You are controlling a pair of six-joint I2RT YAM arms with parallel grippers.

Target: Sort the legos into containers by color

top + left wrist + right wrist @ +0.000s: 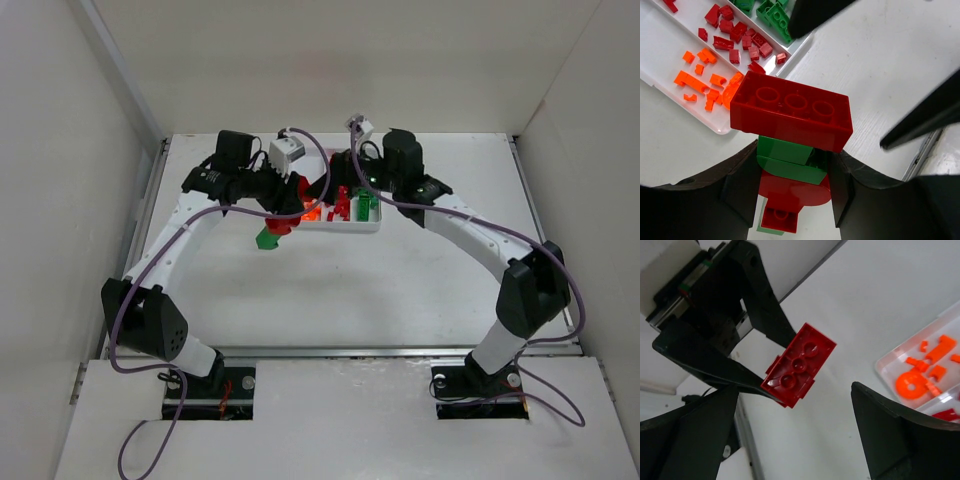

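At centre of left wrist view, left claw (792, 175) is clamped on a red/green lego stack (788, 159), just outside tray (665, 55) corner. Right claw (795, 440) gapes wide, nothing in it. Prob. step: split stack. Next needs right claw pinching top red brick (800, 365). Tray rim close upper left; open bench (880, 60) upper right.

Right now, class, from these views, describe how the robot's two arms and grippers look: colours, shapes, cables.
The left arm and right arm have white tubular links and bulky black joint housings. A purple cable loops along each. The left gripper and right gripper have black, tapering fingers. Each base sits on a black plate.
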